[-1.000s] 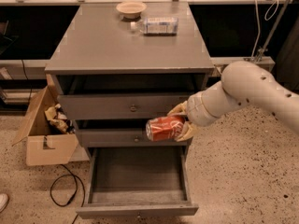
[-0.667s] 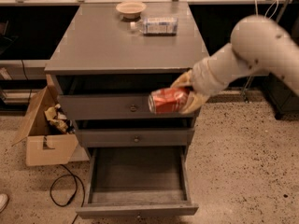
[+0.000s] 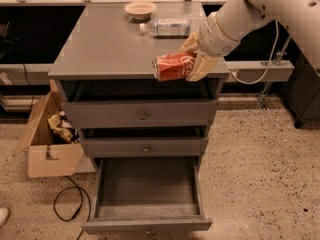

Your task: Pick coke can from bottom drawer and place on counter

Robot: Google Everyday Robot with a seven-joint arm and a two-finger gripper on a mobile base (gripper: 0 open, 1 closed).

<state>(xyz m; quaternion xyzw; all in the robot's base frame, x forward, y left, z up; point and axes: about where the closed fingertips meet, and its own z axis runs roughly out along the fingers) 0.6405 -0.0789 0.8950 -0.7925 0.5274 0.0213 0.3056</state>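
Camera view: left of the counter [image 3: 110,49], down on the speckled floor [image 3: 260,174], sits an open cardboard box [image 3: 47,149] with crumpled paper inside, and a dark cable [image 3: 67,206] loops beside it. The counter is a flat, smooth grey rectangle topping a grey cabinet. At its back edge stand a shallow round pale bowl [image 3: 140,9] and, just right of that, a clear bottle [image 3: 167,27] lying on its side. Below the counter are two shut grey drawer fronts [image 3: 142,115] with small round knobs. Under them the bottom drawer [image 3: 147,221] is pulled out, a wide shallow box with its grained floor showing. The coke can [image 3: 172,66] is at the counter's front edge, near the right corner. It is held on its side with the long axis running left to right and the silver end pointing left. It is red with white lettering; whether it touches the counter cannot be told. The gripper [image 3: 188,64] clamps the can's right end, one pale finger above and one below. From there the thick, rounded white arm [image 3: 260,6] slopes up and away past the counter's right side.
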